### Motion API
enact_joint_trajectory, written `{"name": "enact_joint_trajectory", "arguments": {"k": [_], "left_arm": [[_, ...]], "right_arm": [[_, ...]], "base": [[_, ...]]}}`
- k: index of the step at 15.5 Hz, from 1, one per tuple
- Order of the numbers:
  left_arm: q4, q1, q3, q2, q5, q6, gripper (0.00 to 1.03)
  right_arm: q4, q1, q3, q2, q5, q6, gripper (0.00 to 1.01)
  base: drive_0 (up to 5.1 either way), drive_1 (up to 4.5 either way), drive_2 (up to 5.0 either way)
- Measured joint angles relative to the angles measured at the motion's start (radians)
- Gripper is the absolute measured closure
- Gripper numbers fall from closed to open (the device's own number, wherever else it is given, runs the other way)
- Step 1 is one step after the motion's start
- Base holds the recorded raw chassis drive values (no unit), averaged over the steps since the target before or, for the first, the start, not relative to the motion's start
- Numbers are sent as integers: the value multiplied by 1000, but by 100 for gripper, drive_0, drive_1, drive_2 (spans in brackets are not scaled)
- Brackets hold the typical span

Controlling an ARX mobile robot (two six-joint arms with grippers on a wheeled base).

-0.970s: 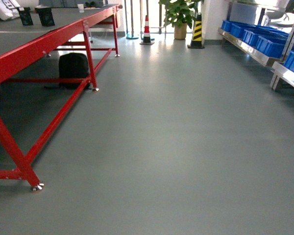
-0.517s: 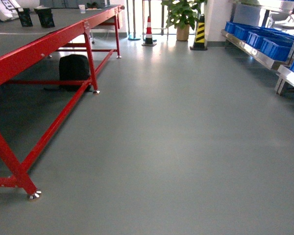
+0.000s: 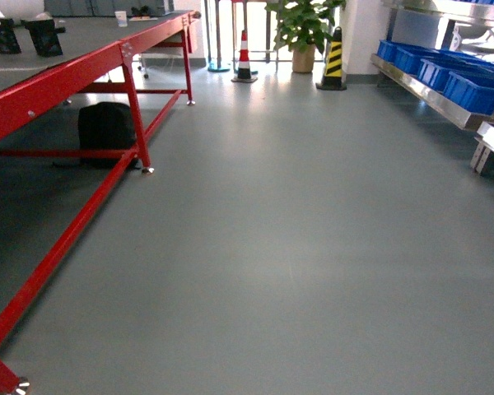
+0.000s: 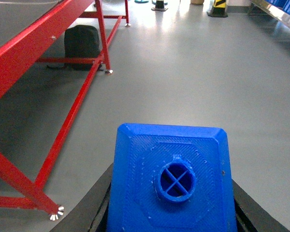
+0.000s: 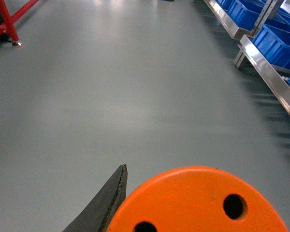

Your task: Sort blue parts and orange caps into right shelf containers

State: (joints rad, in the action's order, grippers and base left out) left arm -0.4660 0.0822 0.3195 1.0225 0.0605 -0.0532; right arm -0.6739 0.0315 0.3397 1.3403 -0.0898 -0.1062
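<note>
In the left wrist view a blue part with a round stud on top fills the lower frame. My left gripper is shut on it, a black finger hugging each side. The right wrist view shows an orange cap, flat top with small holes, held in my right gripper. Only that gripper's left finger shows, pressed against the cap. The right shelf containers, blue crates, line a steel shelf along the right wall and also appear in the right wrist view. Neither gripper appears in the head view.
A long red-framed table runs along the left, with a black bag under it. Grey floor lies ahead. At the far end stand a striped cone, a yellow-black cone and a potted plant.
The whole head view has shifted: the red table's near foot has slid down and left toward the frame corner, and the crates on the right shelf look slightly larger.
</note>
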Motion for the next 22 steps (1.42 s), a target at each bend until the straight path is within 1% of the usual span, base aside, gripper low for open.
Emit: {"name": "enact_joint_trajectory", "arguments": {"k": [22], "left_arm": [[0, 0, 0, -1, 0, 0, 59]], "right_arm": [[-6, -5, 1, 0, -3, 0, 58]], "base": [[-7, 426, -441]]}}
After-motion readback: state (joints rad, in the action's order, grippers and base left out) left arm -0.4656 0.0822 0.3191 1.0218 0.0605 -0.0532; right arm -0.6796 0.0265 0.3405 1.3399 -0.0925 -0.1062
